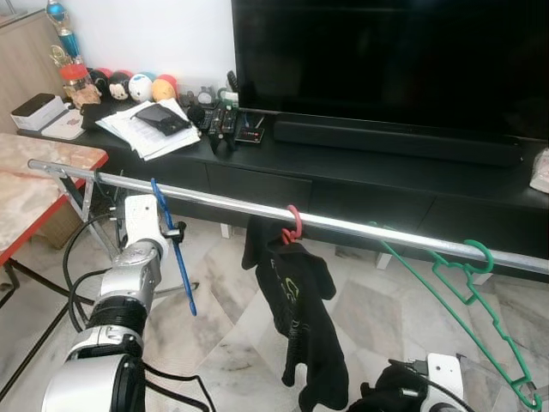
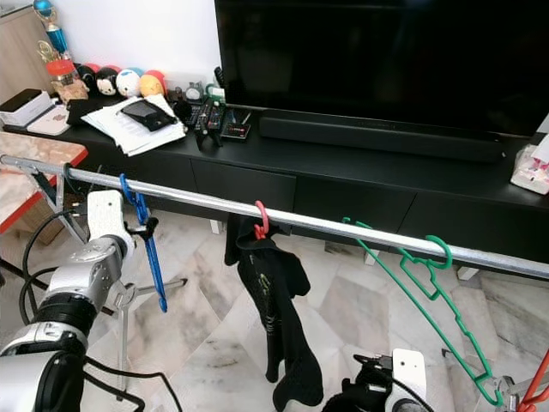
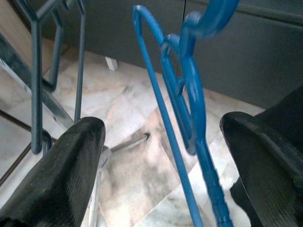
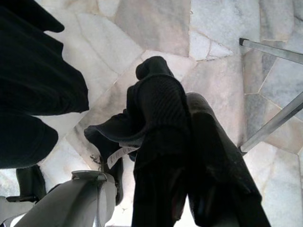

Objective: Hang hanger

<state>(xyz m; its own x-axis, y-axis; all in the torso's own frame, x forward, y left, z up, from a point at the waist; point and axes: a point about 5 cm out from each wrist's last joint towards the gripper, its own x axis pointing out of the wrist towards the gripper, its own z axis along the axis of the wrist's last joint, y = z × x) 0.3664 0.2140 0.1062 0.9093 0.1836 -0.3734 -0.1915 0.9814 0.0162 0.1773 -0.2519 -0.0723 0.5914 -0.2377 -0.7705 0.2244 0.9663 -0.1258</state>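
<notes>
Marble floor tiles (image 1: 214,343) spread beneath you, with a black TV console (image 1: 360,163) and its television (image 1: 386,60) behind a silver clothes rail (image 1: 360,227) crossing the room. Your left gripper (image 3: 163,156) is raised at the rail's left end, fingers (image 3: 66,161) spread wide, the blue hanger (image 1: 176,249) hooked on the rail between them but untouched. Further along you see a red hanger (image 1: 292,225) carrying a black garment (image 1: 300,318), then a green hanger (image 1: 472,309) hanging tilted. Low on the right, your right gripper (image 4: 184,156) is pinched together on a piece of black clothing (image 4: 118,127).
</notes>
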